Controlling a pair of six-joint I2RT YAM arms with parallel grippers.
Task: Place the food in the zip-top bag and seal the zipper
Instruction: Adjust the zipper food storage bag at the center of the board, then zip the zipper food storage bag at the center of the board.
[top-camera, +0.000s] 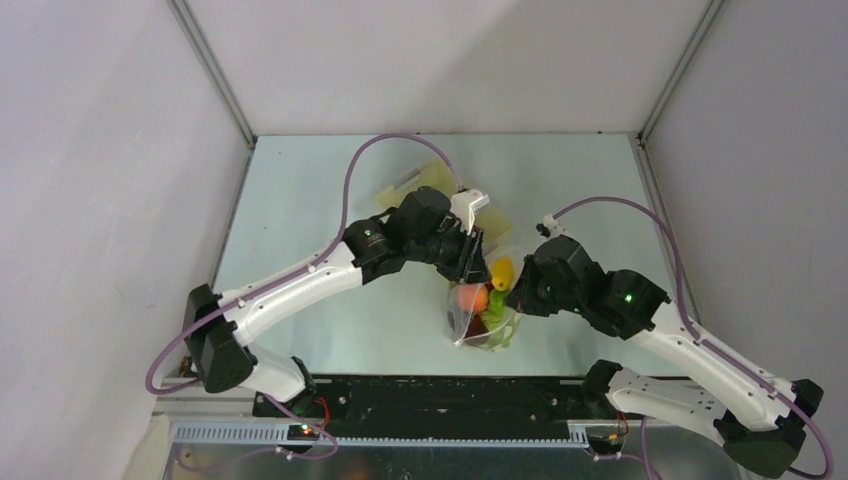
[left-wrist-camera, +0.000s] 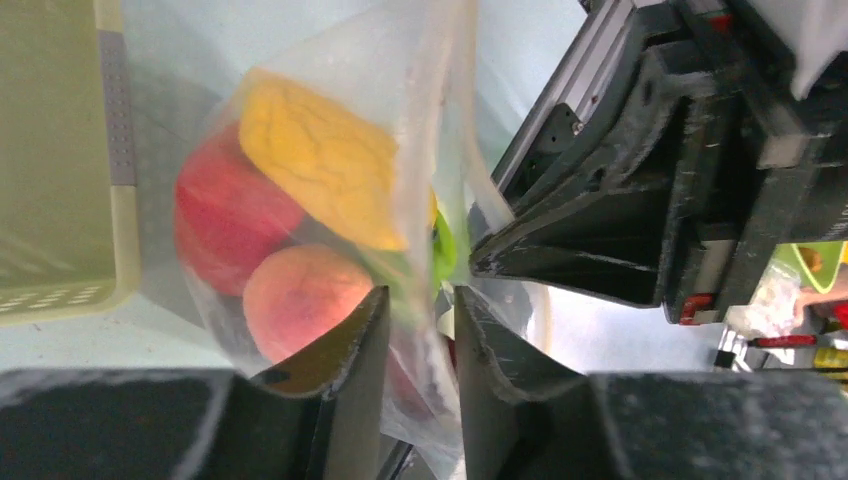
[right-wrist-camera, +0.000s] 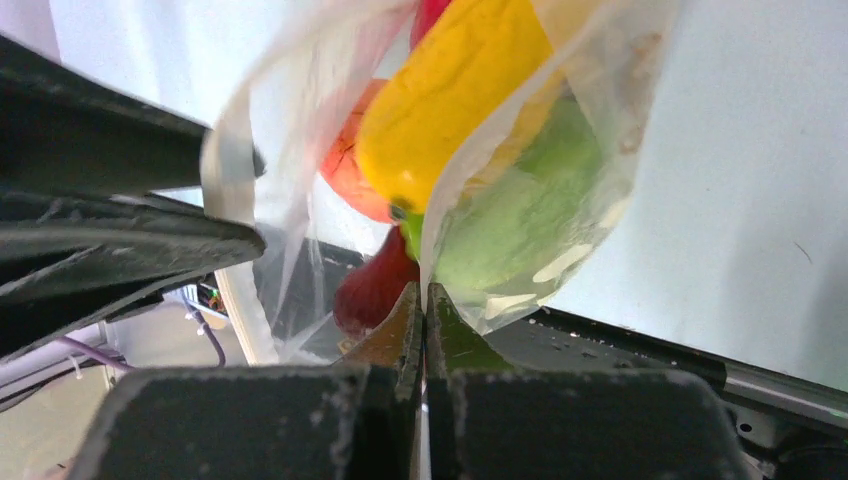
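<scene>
The zip-top bag (top-camera: 466, 328) hangs between my two grippers above the table, with the food inside. In the top view I see the peach (top-camera: 472, 297), the yellow banana (top-camera: 502, 272) and a green piece (top-camera: 495, 320). My left gripper (left-wrist-camera: 420, 310) is open, and the bag's film (left-wrist-camera: 425, 90) runs loosely through the gap between its fingers. The peach (left-wrist-camera: 300, 295), the banana (left-wrist-camera: 320, 160) and a red fruit (left-wrist-camera: 225, 215) show through the film. My right gripper (right-wrist-camera: 421, 300) is shut on the bag's edge (right-wrist-camera: 600, 100), below the banana (right-wrist-camera: 450, 100), the pale green one (right-wrist-camera: 510, 230) and a dark red apple (right-wrist-camera: 375, 285). The zipper strip (right-wrist-camera: 222, 180) hangs slack and unsealed.
The pale yellow slotted basket (top-camera: 430, 180) stands behind the left arm, and it fills the left of the left wrist view (left-wrist-camera: 50, 150). The two gripper bodies are close together over the table's middle. The black base rail (top-camera: 440, 395) runs along the near edge.
</scene>
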